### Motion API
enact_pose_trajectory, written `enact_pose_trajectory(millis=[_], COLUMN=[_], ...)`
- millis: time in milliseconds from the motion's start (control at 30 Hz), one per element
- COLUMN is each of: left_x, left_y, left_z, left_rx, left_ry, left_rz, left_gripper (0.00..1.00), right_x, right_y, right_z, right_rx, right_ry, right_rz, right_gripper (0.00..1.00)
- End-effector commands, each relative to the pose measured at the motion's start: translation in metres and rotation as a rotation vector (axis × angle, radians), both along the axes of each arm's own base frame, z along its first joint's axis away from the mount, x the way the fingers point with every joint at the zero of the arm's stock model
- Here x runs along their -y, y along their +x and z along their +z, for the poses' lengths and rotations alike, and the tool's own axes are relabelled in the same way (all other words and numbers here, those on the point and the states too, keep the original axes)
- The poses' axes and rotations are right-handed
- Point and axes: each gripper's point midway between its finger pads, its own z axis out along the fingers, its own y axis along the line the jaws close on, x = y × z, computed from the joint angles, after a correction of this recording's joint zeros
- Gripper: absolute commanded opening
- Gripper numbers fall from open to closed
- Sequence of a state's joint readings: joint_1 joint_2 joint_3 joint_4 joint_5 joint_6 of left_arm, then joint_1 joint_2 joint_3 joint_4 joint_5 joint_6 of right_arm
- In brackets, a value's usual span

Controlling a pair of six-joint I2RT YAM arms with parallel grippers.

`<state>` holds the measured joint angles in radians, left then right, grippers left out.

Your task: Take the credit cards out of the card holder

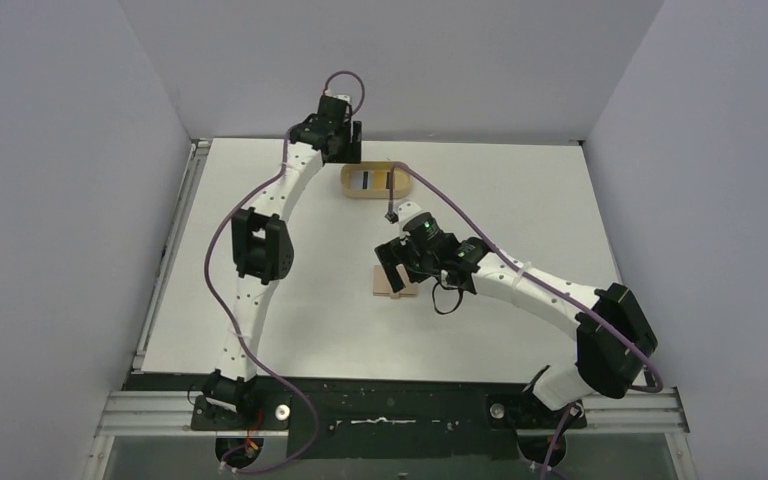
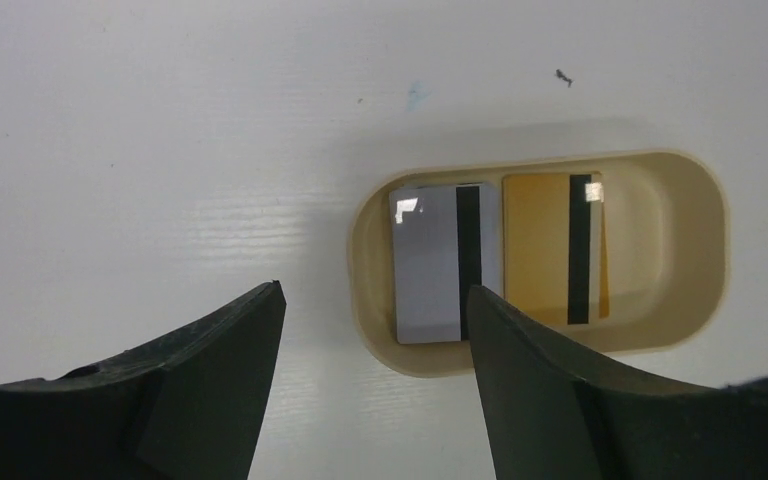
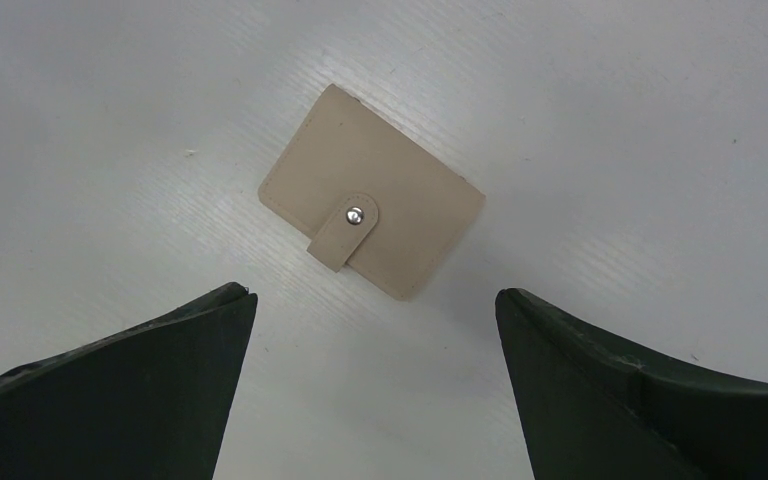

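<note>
The tan card holder (image 3: 370, 190) lies flat on the white table with its snap tab closed; in the top view it (image 1: 390, 283) sits mid-table, partly under my right wrist. My right gripper (image 3: 375, 295) hovers above it, open and empty. A light blue card (image 2: 438, 262) and a yellow-orange card (image 2: 550, 245) lie side by side, stripe side up, in an oval tan tray (image 2: 700, 215); the tray (image 1: 350, 182) is at the far middle of the table. My left gripper (image 2: 375, 290) is open and empty above the tray's far left corner.
The white table (image 1: 520, 200) is walled by grey panels left, right and behind. A metal rail (image 1: 390, 412) runs along the near edge by the arm bases. Purple cables loop off both arms.
</note>
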<state>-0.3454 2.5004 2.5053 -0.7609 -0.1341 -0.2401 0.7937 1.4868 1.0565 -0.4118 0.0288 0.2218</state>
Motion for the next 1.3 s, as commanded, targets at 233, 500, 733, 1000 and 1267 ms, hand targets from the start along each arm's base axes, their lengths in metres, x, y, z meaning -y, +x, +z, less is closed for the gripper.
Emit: enact_pose_trajectory(millis=[233,500,733,1000,1267], left_x=[-0.015,-0.012,-0.011,-0.007,-0.009], left_y=[0.006,0.000,-0.004,-0.007,-0.024], left_z=[-0.043,-0.070,-0.086,-0.089,-0.084], left_rx=[-0.059,-0.111,-0.146,-0.157,-0.171], left_ry=[0.046,0.047,0.054,0.050,0.093], left_rz=[0.092,0.084,0.085,0.072,0.062], left_gripper=[0.56,0.34,0.28,0.00,0.00], right_x=[-0.007,-0.004,-0.006,-0.003,0.000], right_y=[-0.001,-0.005,-0.011,-0.012,-0.015], right_z=[-0.010,-0.017,-0.015,-0.014,-0.013], right_rx=[-0.011,-0.025,-0.038,-0.036,-0.032], right_ry=[0.014,0.019,0.039,0.041,0.042], right_rz=[0.017,0.001,0.013,0.004,-0.002], right_gripper=[0.97,0.97,0.97,0.97,0.97])
